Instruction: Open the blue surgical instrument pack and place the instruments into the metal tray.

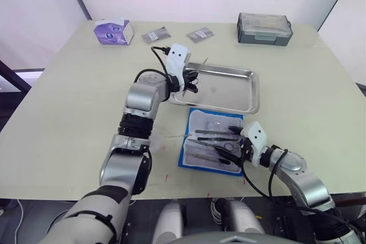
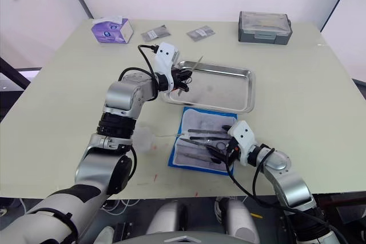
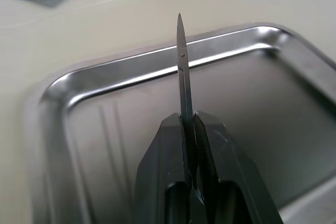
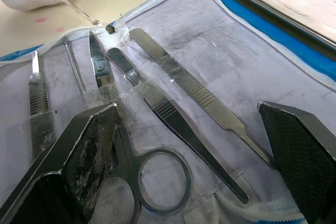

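Opened instrument pack [image 1: 213, 139] just before the metal tray [image 1: 247, 92], instruments [image 4: 173, 114] inside.

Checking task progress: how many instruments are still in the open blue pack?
5 visible in the blue surgical instrument pack: scissors, tweezers, a slim probe, two scalpel handles; more may be hidden.

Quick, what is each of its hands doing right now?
Left gripper: shut on a pointed instrument above the metal tray.
Right gripper: open over the blue surgical instrument pack.
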